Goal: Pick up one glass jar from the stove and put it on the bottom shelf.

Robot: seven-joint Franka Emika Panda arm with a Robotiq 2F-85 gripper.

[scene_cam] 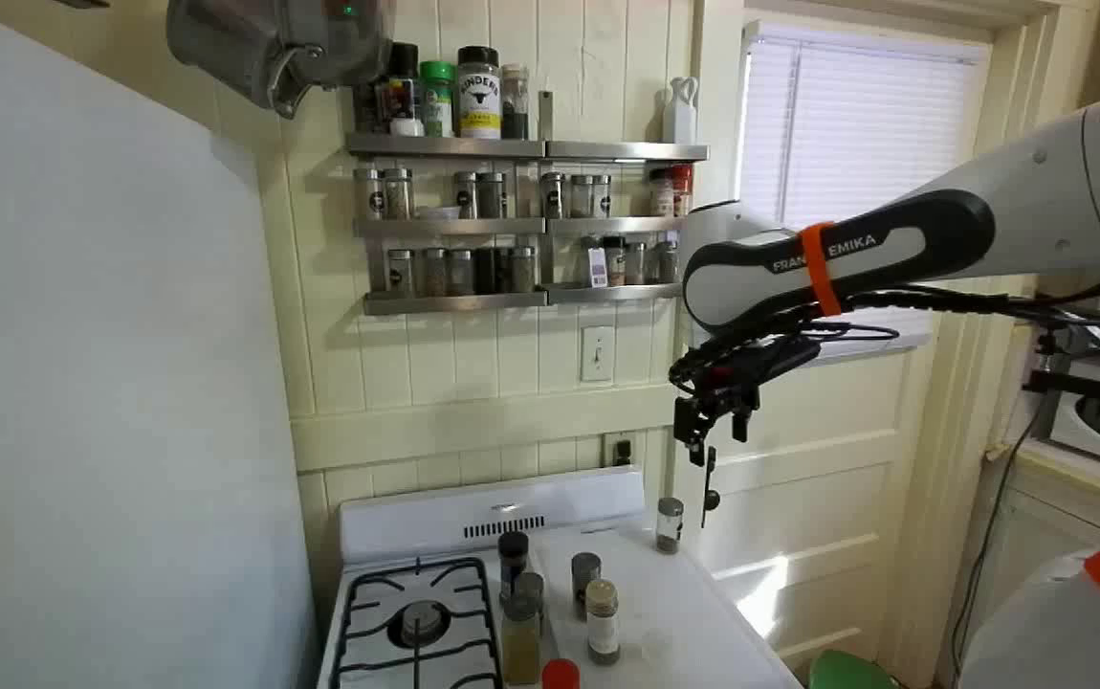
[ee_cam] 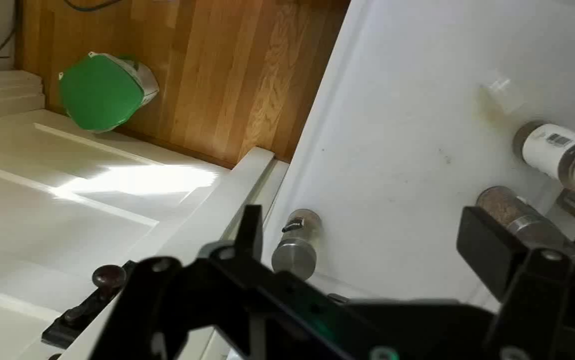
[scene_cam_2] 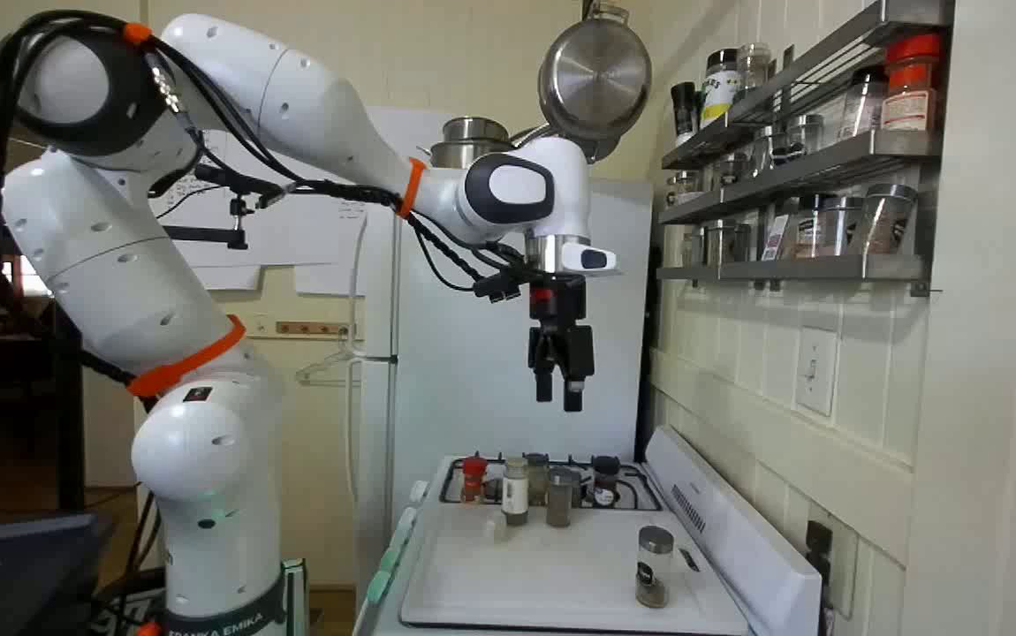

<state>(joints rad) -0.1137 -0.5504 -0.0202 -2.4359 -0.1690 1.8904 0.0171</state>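
My gripper (ee_cam: 367, 240) hangs in the air above the stove (scene_cam_2: 552, 579), open, with nothing between its widely parted fingers. A glass jar (scene_cam_2: 653, 570) with a metal lid and small black label stands upright and alone near the stove's back panel. In the wrist view this glass jar (ee_cam: 295, 245) appears close to the left finger (ee_cam: 251, 232), well below it. Several other jars cluster by the burner grate, among them a dark-lidded jar (scene_cam: 585, 584) and a white-labelled jar (scene_cam: 603, 627). The bottom shelf (scene_cam: 454, 303) on the wall carries a row of jars.
Middle and upper shelves (scene_cam: 454, 146) hold more spice containers. The stove's white back panel (scene_cam_2: 738, 517) rises below the rack. A burner grate (scene_cam: 421, 622) lies beside the jar cluster. The refrigerator (scene_cam_2: 508, 371) and a door with a dark knob (ee_cam: 109, 276) flank the stove.
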